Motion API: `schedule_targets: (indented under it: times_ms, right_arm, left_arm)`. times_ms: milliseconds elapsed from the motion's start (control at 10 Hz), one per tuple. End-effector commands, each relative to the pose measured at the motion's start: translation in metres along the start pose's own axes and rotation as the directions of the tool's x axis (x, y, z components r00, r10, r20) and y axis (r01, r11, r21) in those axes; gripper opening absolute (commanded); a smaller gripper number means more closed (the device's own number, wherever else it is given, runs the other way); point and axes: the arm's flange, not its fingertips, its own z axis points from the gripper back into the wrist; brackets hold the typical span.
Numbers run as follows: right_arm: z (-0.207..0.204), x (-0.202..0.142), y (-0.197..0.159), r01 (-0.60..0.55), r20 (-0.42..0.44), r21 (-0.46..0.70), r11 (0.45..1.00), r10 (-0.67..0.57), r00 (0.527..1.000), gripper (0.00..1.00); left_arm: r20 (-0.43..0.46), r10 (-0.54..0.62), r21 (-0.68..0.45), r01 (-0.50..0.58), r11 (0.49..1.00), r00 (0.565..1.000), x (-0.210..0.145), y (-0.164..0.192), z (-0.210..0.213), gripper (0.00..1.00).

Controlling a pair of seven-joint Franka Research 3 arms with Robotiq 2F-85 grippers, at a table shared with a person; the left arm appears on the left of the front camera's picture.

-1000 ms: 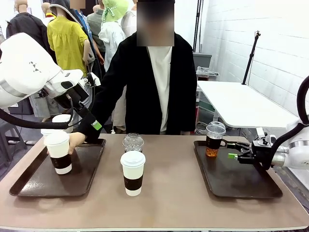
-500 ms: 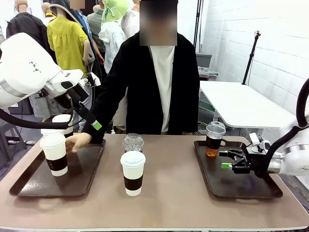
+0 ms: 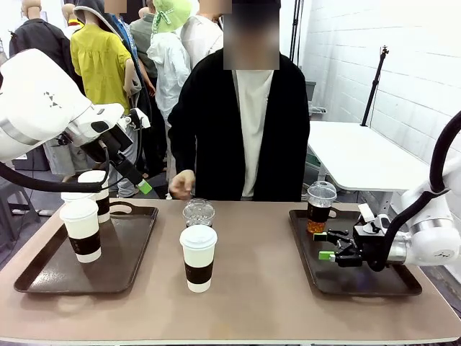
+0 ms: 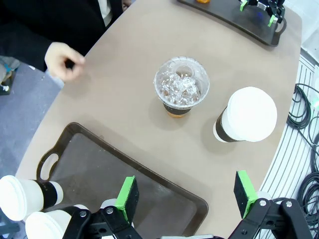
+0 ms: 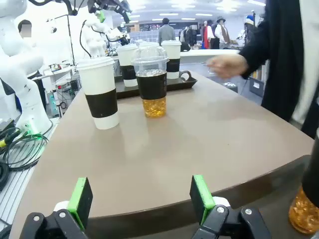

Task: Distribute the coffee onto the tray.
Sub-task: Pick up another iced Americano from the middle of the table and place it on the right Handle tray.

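Front view: upright paper cup (image 3: 198, 257) and dome-lidded cup (image 3: 198, 213) stand mid-counter (image 3: 252, 303). The right tool (image 3: 322, 246), spread and empty, faces them at cup height from their right. The left tool (image 4: 187, 196), also spread, hangs higher on their left.

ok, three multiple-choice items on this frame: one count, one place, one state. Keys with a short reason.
1. White paper cups with dark brown sleeves on the left dark brown plastic tray:
A) one
B) two
C) three

2. The clear dome-lidded plastic cup nearest the person's hand stands:
A) on the left tray
B) on the bare table
C) on the right tray

3. The right gripper is:
A) open and empty
B) shut on a cup
C) shut on a tray rim

Key:
1 C: three stand on it, one in front and two behind.
2 B: it sits between the trays, behind the lone paper cup.
3 A: the right wrist view shows its green pads apart, with nothing between them.
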Motion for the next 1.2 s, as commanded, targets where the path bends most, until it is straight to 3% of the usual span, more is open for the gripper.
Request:
schedule_targets:
  times_ms: [0, 700, 1100]
  right_arm:
    - [-0.009, -0.003, 0.008, -0.023, -0.017, -0.023, 0.999, 0.023, 1.0, 1.0]
    - [0.0, -0.001, 0.0, -0.003, -0.006, -0.003, 1.0, 0.003, 1.0, 1.0]
    - [-0.037, 0.001, 0.015, -0.006, 0.001, -0.072, 0.997, 0.006, 1.0, 1.0]
  left_arm:
    - [0.005, -0.006, -0.014, 0.006, 1.0, 1.0, -0.002, 0.001, 0.002, 1.0]
    - [0.005, -0.006, -0.014, 0.006, 1.0, 1.0, -0.002, 0.001, 0.002, 1.0]
    - [0.005, -0.006, -0.014, 0.006, 1.0, 1.0, -0.002, 0.001, 0.002, 1.0]
